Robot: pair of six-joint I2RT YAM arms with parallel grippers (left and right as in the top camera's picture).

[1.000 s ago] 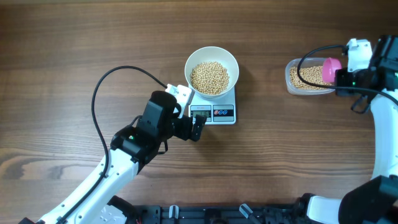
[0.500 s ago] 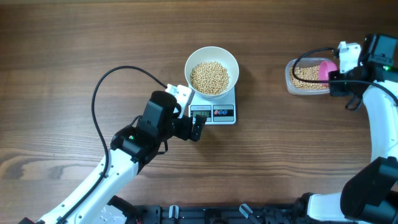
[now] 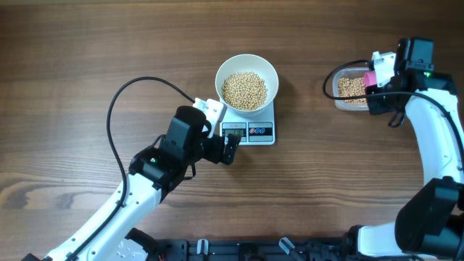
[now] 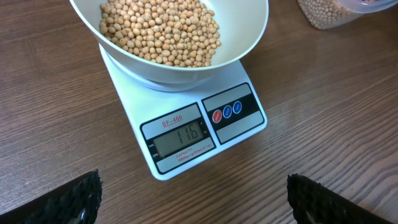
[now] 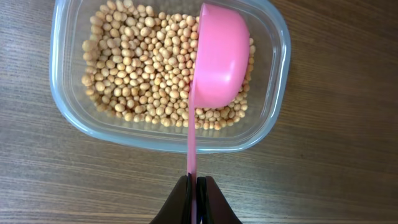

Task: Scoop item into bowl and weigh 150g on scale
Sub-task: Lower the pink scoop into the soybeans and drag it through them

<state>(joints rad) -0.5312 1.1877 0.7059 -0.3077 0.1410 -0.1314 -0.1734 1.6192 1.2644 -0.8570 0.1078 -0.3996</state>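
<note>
The white bowl (image 3: 247,82) stands on the white scale (image 3: 250,132) and holds a heap of tan beans (image 4: 163,31). The scale's display (image 4: 181,135) reads 116. My left gripper (image 3: 230,150) hovers just in front of the scale, open and empty, and its dark fingertips (image 4: 71,200) frame bare wood. At the far right my right gripper (image 5: 193,200) is shut on the thin handle of a pink scoop (image 5: 219,62). The scoop is turned on its edge over the beans (image 5: 137,68) in the clear tub (image 5: 273,81).
The clear tub (image 3: 349,88) sits near the table's right side, partly under my right arm. A black cable (image 3: 138,87) loops over the wood left of the scale. Bare wooden tabletop lies between the scale and the tub.
My right arm has swung left over the tub, carrying the pink scoop from the tub's right end toward its middle. The left arm, bowl and scale have not moved.
</note>
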